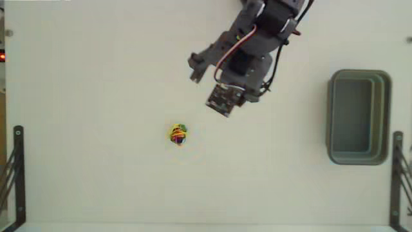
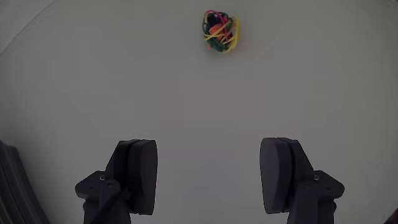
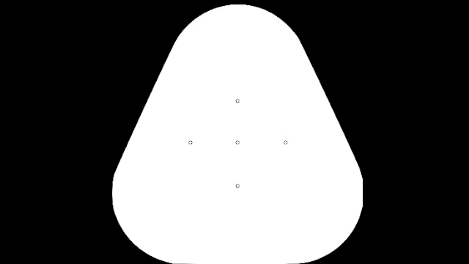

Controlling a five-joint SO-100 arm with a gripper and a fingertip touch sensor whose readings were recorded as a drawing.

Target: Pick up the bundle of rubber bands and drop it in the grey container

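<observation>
Rubber bands (image 1: 178, 135) lie ungrasped on the table, far left of the seemingly empty grey container (image 1: 358, 156); gripper (image 2: 208, 173) wide open, holding nothing.

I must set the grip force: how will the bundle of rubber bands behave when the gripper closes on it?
The bundle of rubber bands is a loose clump of thin loops, so it will probably squash and feel very light. Stray loops may snag on a finger. It seems unlikely to roll on the flat table.

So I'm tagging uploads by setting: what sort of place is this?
Probably a hobby tabletop robot setup: a plain white table, black brackets at its edges, and only a tub and band bundle laid out.
</observation>
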